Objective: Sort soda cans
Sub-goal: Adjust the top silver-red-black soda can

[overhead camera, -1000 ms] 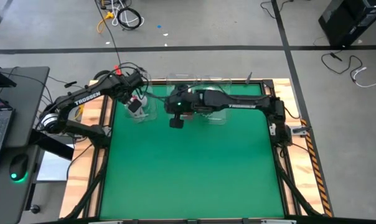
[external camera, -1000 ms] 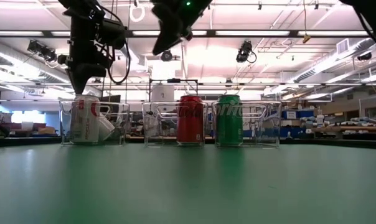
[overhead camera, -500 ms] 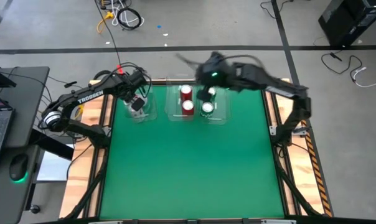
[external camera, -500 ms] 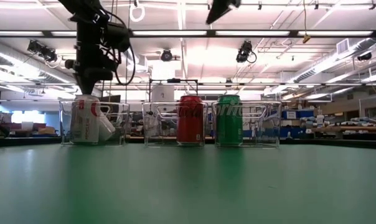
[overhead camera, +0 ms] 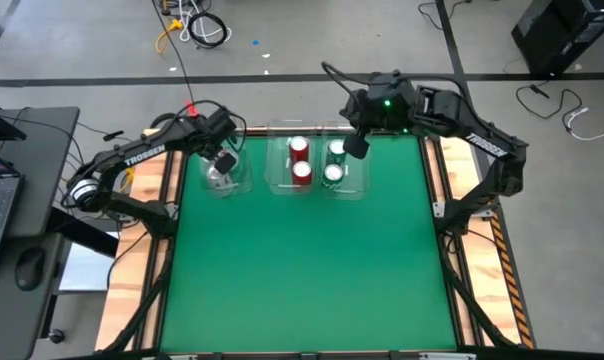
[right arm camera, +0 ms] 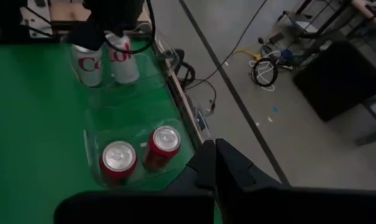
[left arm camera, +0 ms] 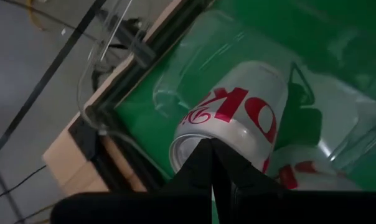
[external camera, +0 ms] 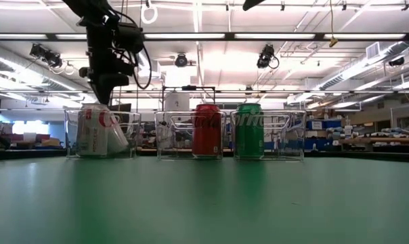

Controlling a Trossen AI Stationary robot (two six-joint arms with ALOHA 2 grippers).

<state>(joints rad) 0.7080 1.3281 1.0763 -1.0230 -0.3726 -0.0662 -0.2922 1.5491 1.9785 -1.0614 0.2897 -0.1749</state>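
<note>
Two silver soda cans stand in the left clear bin (external camera: pixel 133 135): one upright (external camera: pixel 91 130), the other (external camera: pixel 116 134) leaning against it. My left gripper (left arm camera: pixel 211 149) is shut, its tips at the top rim of a silver can. Two red cans (overhead camera: pixel 301 160) fill the middle bin and two green cans (overhead camera: pixel 333 162) the right bin. My right gripper (overhead camera: pixel 357 146) is shut on nothing, raised high over the far right of the table above the green cans. My left gripper comes down at a slant from above, and its shut fingertips (left arm camera: pixel 203 152) meet the top rim (left arm camera: pixel 187 144) of a silver can that stands in the bin. Whether they press on the rim or hover just over it, I cannot tell.
The three bins stand in a row along the table's far edge. The green mat (overhead camera: pixel 312 270) stretches in front of them to the near edge. A laptop and mouse (overhead camera: pixel 27 268) lie on a side desk to the left. Cables lie on the floor beyond the table.
My right gripper has risen from low over the middle bin and swung toward the table's far right corner, staying shut. My left gripper has shifted slightly and tipped over the left bin. The leaning silver can stands a little steeper than before.
</note>
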